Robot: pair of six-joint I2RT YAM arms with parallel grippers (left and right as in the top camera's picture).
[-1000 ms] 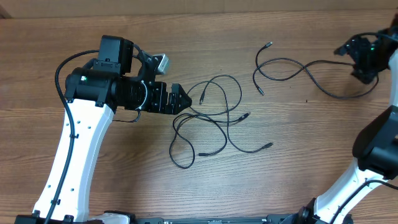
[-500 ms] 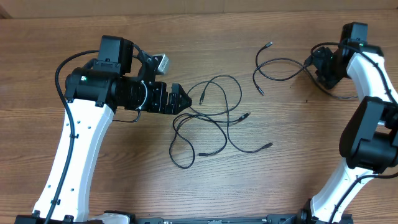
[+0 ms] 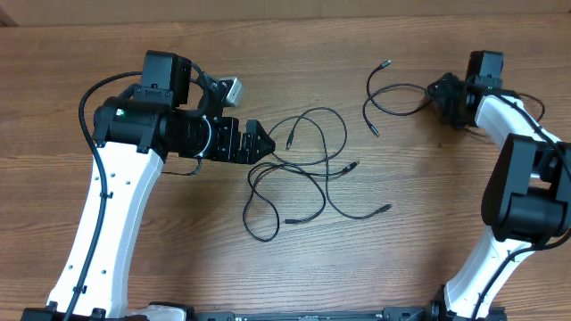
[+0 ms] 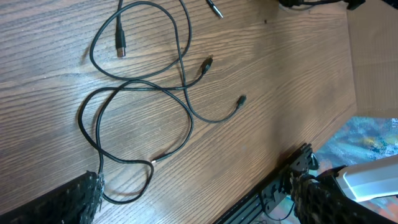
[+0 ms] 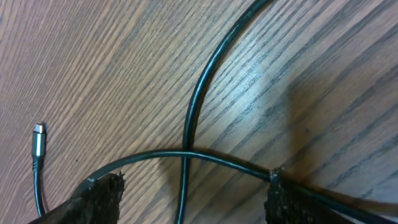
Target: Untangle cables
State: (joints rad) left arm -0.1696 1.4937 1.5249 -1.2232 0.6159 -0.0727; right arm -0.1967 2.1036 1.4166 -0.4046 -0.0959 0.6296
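Our right hand (image 3: pixel 444 93) has swung in from the edge onto the lone cable (image 3: pixel 401 86) at the far right of the surface (image 3: pixel 401 250), open astride it, the cable running leftward; our left hand (image 3: pixel 260 143), wide open, waits just beside the central tangle (image 3: pixel 308 171).

Wood-grain table (image 3: pixel 428 223); blue patterned material (image 4: pixel 373 134) beyond edge.

L fingers (image 4: pixel 78 200), R fingers (image 5: pixel 99 200): wide apart

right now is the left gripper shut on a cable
No, the left gripper has its jaws wide apart, and the cables lie loose on the table.
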